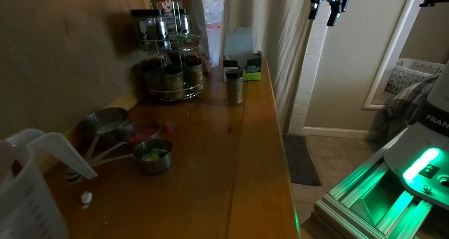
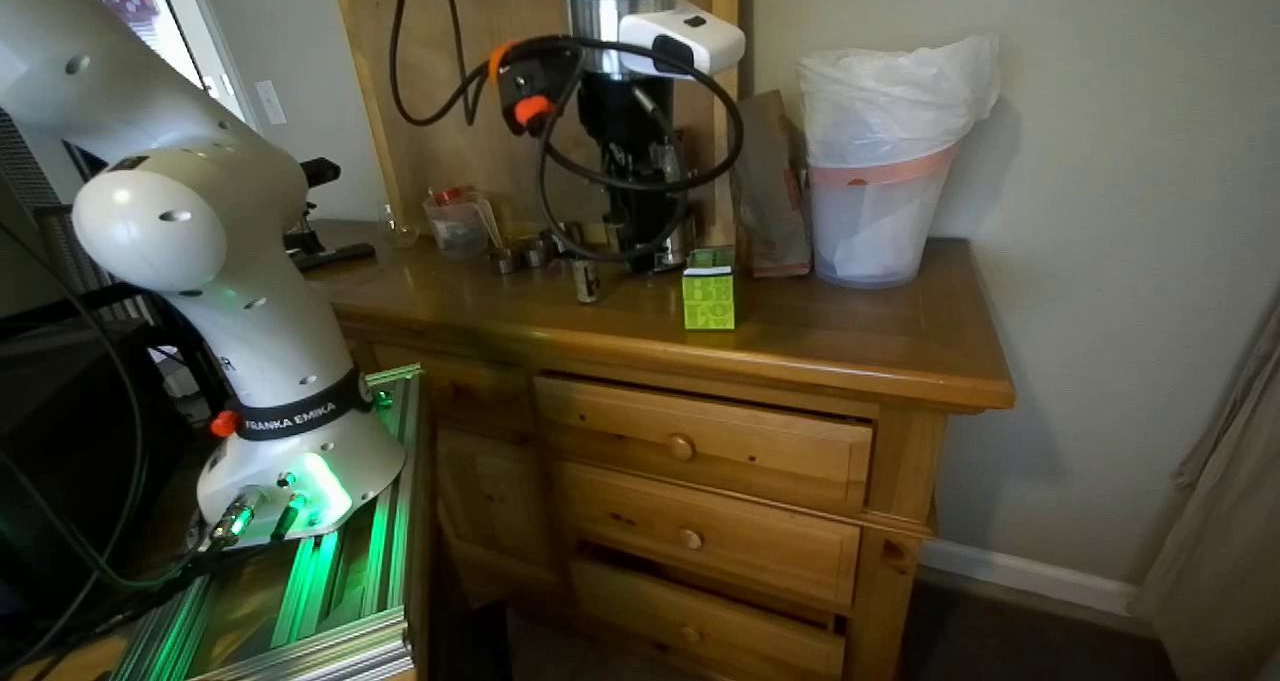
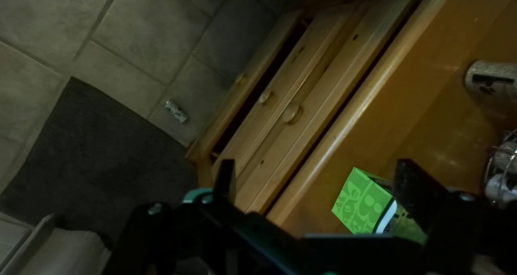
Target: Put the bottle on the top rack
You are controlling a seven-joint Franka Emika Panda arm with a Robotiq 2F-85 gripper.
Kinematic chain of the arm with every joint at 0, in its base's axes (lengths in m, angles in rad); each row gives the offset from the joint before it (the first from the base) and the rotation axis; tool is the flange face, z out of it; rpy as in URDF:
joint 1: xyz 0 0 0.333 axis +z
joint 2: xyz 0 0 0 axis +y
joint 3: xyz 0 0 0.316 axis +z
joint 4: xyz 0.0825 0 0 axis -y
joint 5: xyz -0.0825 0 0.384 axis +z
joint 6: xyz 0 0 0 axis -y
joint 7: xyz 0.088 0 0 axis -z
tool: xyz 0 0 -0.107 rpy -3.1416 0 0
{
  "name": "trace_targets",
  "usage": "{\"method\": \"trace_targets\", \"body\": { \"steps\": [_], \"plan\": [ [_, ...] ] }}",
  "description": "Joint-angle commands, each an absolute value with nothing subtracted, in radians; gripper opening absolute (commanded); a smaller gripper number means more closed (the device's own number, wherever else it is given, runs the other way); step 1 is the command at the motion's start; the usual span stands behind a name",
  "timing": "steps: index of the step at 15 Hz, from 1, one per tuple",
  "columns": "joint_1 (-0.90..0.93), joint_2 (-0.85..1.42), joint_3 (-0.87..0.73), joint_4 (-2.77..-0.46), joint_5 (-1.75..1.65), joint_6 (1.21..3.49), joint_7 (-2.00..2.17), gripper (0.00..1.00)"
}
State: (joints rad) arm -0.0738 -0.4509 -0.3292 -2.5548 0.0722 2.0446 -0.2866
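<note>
The bottle, a small clear jar of dried herbs with a dark cap, stands upright on the wooden top in an exterior view (image 1: 234,90). It also shows in an exterior view (image 2: 586,283) and at the right edge of the wrist view (image 3: 488,79). The top rack (image 1: 179,50) is the upper wire tier of a round stand and holds dark-lidded jars; jars also fill the lower tier. Part of the stand shows in the wrist view (image 3: 501,166). My gripper (image 1: 321,20) is open and empty, high and away from the bottle; its spread fingers show in the wrist view (image 3: 315,162).
A green box (image 1: 252,70) stands just behind the bottle. Metal measuring cups (image 1: 153,156) and a clear plastic jug (image 1: 31,197) are nearer the camera. A paper bag (image 2: 772,196) and a lined bin (image 2: 875,211) stand at the back. The dresser's front edge (image 2: 800,364) drops to drawers.
</note>
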Motion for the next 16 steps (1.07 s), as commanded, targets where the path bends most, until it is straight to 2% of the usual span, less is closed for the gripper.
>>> {"method": "trace_targets", "body": {
  "steps": [1,9,10,16],
  "plan": [
    [-0.103,-0.446,-0.302,-2.553,0.086,2.042,-0.298,1.00],
    [0.078,-0.771,-0.103,-2.848,0.147,2.044,-0.373,1.00],
    [0.132,-0.718,-0.068,-2.759,0.170,2.029,-0.352,1.00],
    [0.237,-0.712,0.253,-2.756,0.069,2.211,-0.058,1.00]
  ]
}}
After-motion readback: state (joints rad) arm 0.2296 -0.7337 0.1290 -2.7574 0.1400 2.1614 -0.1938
